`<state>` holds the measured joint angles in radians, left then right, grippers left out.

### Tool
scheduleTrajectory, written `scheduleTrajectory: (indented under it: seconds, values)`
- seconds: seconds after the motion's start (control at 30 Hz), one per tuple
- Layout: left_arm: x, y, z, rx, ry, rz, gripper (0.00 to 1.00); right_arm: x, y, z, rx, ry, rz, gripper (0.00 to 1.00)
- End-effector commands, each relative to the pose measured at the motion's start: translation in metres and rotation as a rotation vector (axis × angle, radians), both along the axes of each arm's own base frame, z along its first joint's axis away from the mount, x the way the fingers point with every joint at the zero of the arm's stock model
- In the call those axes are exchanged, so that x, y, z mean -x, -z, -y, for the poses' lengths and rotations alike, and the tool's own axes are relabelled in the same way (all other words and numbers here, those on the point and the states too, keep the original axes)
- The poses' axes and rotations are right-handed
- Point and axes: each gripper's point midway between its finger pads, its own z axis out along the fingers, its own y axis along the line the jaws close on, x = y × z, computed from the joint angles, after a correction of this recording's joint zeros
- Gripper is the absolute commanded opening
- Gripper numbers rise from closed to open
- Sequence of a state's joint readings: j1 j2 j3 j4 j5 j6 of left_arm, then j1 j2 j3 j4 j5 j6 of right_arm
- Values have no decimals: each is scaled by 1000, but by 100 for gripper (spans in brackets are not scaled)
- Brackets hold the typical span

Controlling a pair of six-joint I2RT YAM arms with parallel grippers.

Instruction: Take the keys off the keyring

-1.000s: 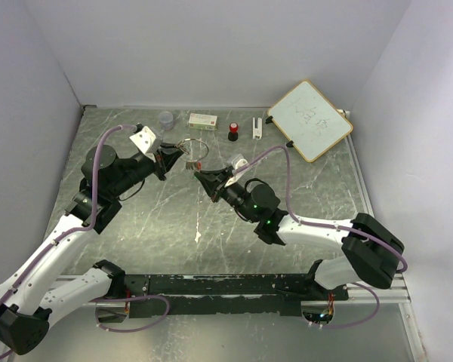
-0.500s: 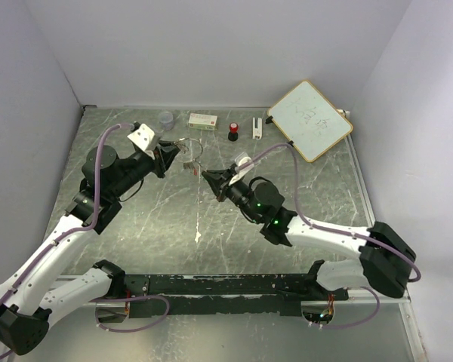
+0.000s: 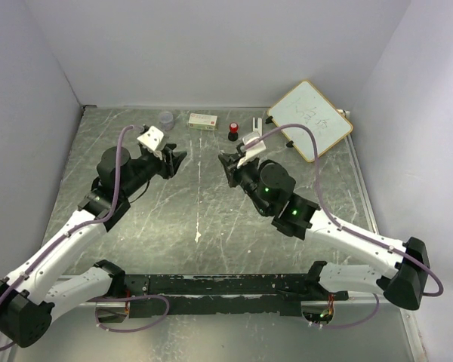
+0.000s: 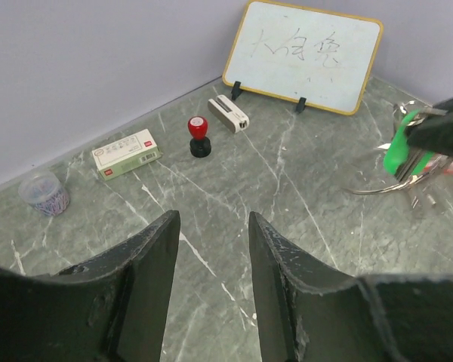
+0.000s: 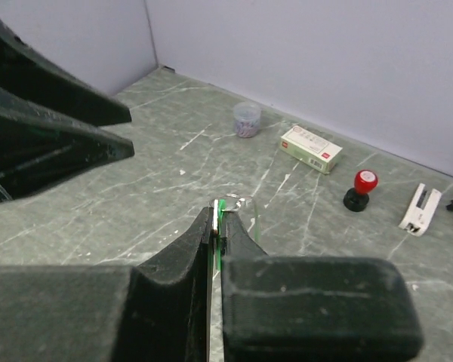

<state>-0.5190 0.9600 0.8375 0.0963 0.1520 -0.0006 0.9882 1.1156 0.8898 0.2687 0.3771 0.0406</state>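
My right gripper [image 5: 220, 220] is shut on the green key [image 5: 222, 207], whose green head shows edge-on between the jaws. The thin silver keyring [image 5: 243, 202] hangs from the key just past the fingertips. In the left wrist view the green key [image 4: 397, 151] and the keyring [image 4: 389, 185] hang above the table at the right edge, with a red key [image 4: 442, 164] beside them. My left gripper [image 4: 213, 225] is open and empty, a short gap left of the ring. From above, the left gripper [image 3: 179, 160] and right gripper [image 3: 226, 161] face each other.
Along the back wall stand a clear cup [image 3: 166, 118], a white box [image 3: 203, 120], a black knob with a red top [image 3: 232, 133], a small white stapler-like block [image 3: 257, 127] and a whiteboard [image 3: 309, 119] at the back right.
My left gripper has opened, let go of the keyring and moved down a little. The right gripper has shut on the green key and carried it with the ring up and to the right.
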Motion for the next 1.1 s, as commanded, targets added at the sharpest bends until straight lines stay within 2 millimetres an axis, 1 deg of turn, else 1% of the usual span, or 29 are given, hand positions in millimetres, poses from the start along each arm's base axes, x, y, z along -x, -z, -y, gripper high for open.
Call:
scheduleTrajectory:
  seconds: [0.0,0.03,0.1,0.27,0.37,0.57,0.77,0.9,1.07]
  values:
    - [-5,-7,2,36,-11,39,52,-3,-5,6,81,45,-31,0]
    - [-5,-6,3,38,-8,39,53,-3,-14,5,76,44,-31,0]
    - [-4,-3,5,49,5,46,54,-4,-15,2,91,43,-49,0]
    - [2,-6,14,90,59,82,55,-4,-16,-8,143,24,-126,0]
    - [5,-7,17,108,82,85,54,-1,-20,-13,186,4,-170,0]
    - [12,-9,21,147,123,103,54,4,-25,-17,241,-15,-188,0]
    - [25,-11,30,192,202,135,62,5,-21,-21,287,-6,-188,0]
    - [30,-13,36,215,247,143,63,5,-18,-28,314,-8,-188,0]
    - [36,-14,36,241,268,162,64,6,-16,-33,369,6,-197,0]
